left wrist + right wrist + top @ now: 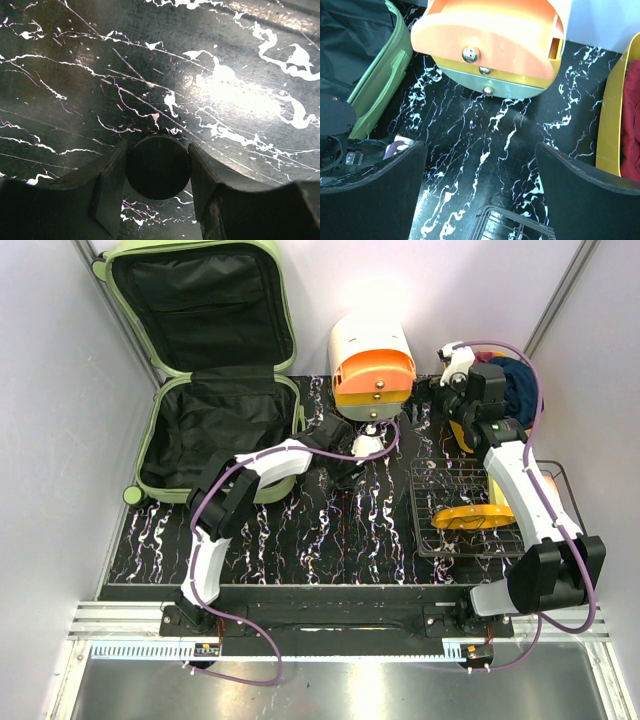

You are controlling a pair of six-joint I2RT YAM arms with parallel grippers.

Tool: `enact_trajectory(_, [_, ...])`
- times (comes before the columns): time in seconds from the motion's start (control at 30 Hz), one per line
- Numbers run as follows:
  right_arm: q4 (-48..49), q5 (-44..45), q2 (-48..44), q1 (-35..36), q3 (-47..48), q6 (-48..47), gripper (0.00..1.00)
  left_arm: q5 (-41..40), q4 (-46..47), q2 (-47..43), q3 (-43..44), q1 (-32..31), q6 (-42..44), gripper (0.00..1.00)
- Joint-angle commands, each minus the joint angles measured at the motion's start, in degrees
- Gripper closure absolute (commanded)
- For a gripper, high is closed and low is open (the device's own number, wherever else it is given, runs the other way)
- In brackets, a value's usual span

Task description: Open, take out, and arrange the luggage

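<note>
Beside the open luggage (215,425), left gripper (157,149) pinches a black disc (157,172); right gripper (479,152) stands spread.

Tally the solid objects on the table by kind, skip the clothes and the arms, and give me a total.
Suitcase: 1
Drawer box: 1
Wire rack: 1
Orange plate: 1
Yellow bin: 1
Black disc: 1
Peach item: 1
Total: 7
</note>
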Motion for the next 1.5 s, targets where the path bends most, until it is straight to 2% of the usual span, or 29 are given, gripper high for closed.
enact_trajectory(0.0, [-1.12,0.59,-2.24,-0.67,-1.30,-1.21,0.01,-1.90,6.78,-1.85,-1.88,-0.06,0.62,0.52])
enact_trajectory(0.07, [-1.56,-0.47,-2.42,-0.67,-1.74,-1.82,0.00,-1.37,6.78,-2.29,-2.68,-0.06,0.44,0.47])
enact_trajectory(0.1, [-1.74,-0.73,-2.33,-0.67,-1.83,-1.91,0.00,-1.11,6.35,-2.55,-3.12,-0.06,0.44,0.38])
enact_trajectory(0.17, [-1.92,-1.44,-2.24,-0.76,-2.09,-2.70,0.00,-0.85,5.73,-3.08,-3.56,0.03,-0.17,0.32])
enact_trajectory(0.2, [-2.09,-2.40,-1.98,-0.85,-2.18,-3.05,0.00,-0.67,5.29,-3.87,-3.47,0.03,-0.78,0.25])
enact_trajectory(0.3, [-2.44,-4.94,-0.93,-0.94,-2.09,-4.37,0.00,0.47,2.84,-7.11,-2.16,0.29,-0.70,0.20])
enact_trajectory(0.33, [-2.79,-7.39,-0.49,-0.94,-2.00,-5.07,0.00,1.26,2.57,-8.26,-1.72,0.55,-1.83,0.13])
enact_trajectory(0.43, [-3.67,-14.93,1.53,-0.94,-2.00,-7.88,0.02,5.46,-2.08,-12.83,2.93,2.66,-4.55,0.08])
enact_trajectory(0.5, [-3.67,-19.43,3.28,-0.76,-2.62,-8.94,0.04,8.46,-5.41,-16.24,6.36,5.47,-6.41,0.01])
enact_trajectory(0.63, [-3.67,-20.16,6.80,2.91,-2.71,-12.09,0.05,13.56,-8.59,-21.18,7.60,11.44,-10.19,0.01])
enact_trajectory(0.73, [-3.15,-19.46,9.79,6.17,-3.41,-16.83,0.04,14.62,-11.14,-23.65,7.52,18.02,-11.25,0.01])
enact_trajectory(0.93, [-0.43,-16.21,18.75,12.68,-1.39,-23.08,0.05,15.24,-12.73,-26.55,3.74,26.38,-13.00,0.01])
enact_trajectory(1.1, [-0.59,-15.06,25.78,15.14,1.68,-25.38,0.04,14.89,-15.10,-28.48,2.24,27.45,-10.38,0.01])
enact_trajectory(1.47, [-1.30,-11.11,33.44,19.19,4.15,-28.90,0.03,15.07,-18.79,-27.79,3.20,28.15,-8.09,0.01])
